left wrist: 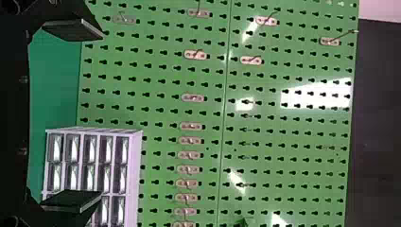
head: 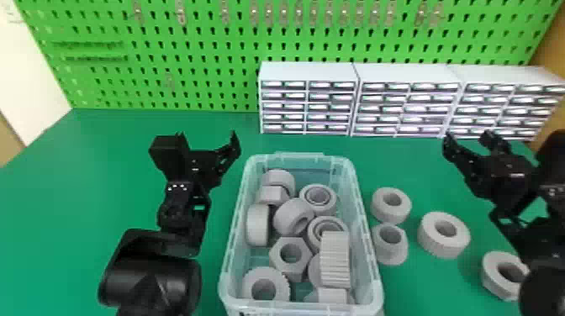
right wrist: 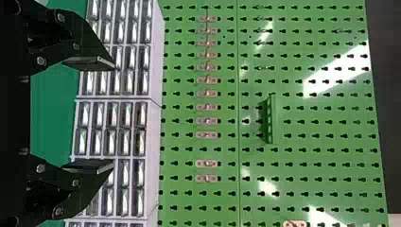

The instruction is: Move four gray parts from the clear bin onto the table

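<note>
Pegboard [head: 201, 54], left claw [head: 207, 135] spread, right claw [head: 467, 135] spread

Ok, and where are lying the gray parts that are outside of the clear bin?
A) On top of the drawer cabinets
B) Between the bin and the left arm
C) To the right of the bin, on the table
C: on the right side of the clear bin, the green table bears four gray parts, one of them partly hidden behind the right arm.
</note>
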